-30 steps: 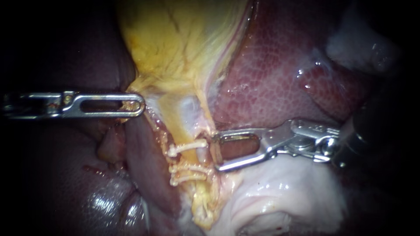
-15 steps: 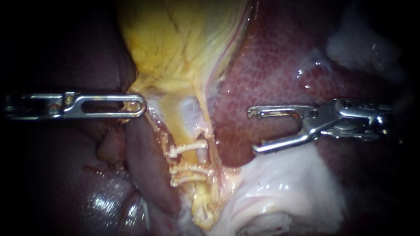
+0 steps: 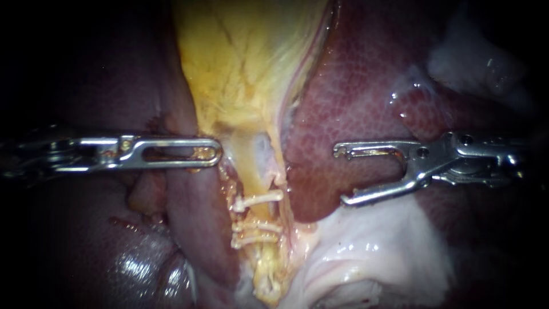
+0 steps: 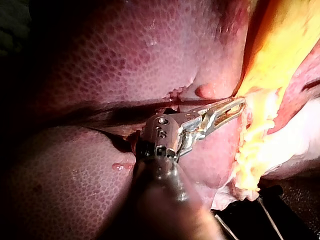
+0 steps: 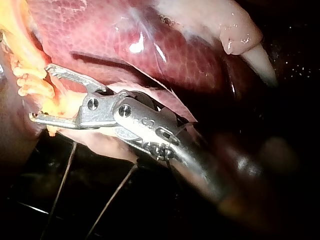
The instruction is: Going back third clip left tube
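Clips (image 3: 257, 224): three sit on the tube (image 3: 255, 171); we judge this the back-off step.
They lie crosswise on the tube, which runs down from the gallbladder (image 3: 240, 68). Our right instrument (image 3: 341, 175) stands apart, end effector wide and empty; next it should draw straight out. Our left instrument (image 3: 213, 153) grips the gallbladder's edge, with the liver (image 3: 366, 86) beyond.

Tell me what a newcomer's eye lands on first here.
The yellow gallbladder fills the upper middle, narrowing to a tube crossed by three white clips. The left instrument grips the gallbladder's edge; the right instrument, open, hovers over the dark red liver.
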Controlling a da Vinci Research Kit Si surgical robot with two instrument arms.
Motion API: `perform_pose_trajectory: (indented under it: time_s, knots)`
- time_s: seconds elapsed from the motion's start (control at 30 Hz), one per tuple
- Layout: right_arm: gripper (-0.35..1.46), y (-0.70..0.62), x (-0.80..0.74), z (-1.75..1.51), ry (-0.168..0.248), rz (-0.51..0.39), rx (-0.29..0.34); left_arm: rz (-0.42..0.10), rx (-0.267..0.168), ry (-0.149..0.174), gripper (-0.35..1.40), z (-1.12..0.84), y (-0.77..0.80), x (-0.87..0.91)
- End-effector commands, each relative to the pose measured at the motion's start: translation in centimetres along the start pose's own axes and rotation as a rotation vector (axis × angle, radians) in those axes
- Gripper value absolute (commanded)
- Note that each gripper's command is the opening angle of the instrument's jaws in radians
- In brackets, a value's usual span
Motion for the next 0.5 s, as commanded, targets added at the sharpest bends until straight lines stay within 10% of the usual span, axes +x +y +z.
perform_pose_trajectory:
  time_s: [0.03,0.5]
  knots:
    - [0.60,0.00,0.00,0.00,0.000,0.001,0.003,0.000,0.001,0.002,-0.35,0.02,0.00,-0.01]
    - [0.60,-0.03,0.04,0.01,0.001,0.002,0.003,0.001,0.004,0.005,-0.35,0.06,-0.01,-0.02]
